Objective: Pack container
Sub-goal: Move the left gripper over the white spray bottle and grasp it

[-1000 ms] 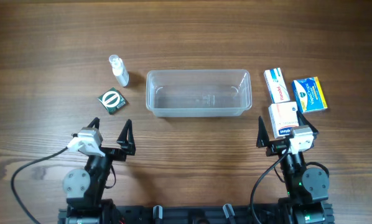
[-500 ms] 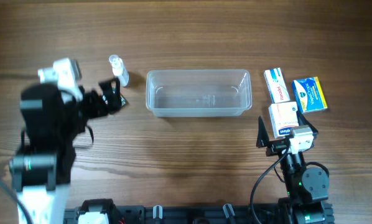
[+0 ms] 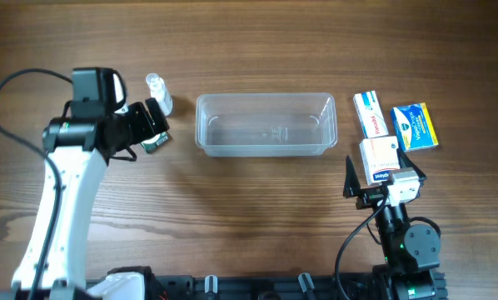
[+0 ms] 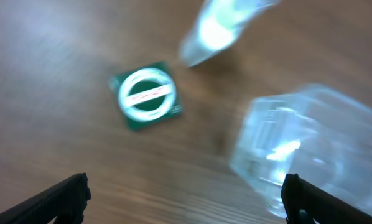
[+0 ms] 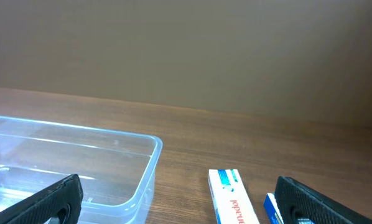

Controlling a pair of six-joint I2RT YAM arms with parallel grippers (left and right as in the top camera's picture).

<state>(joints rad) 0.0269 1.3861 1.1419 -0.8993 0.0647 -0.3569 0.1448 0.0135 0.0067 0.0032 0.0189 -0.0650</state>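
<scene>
Clear plastic container, empty, at mid-tabletop.
Judged light, thin-walled, flexible and slick; take hold at the rim on a long side, not the wall. Left gripper hovers spread near a green packet; right gripper is spread, holding nothing.

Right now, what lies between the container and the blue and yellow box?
In the overhead view, a long white box with red lettering lies between the container and the blue and yellow box.
</scene>
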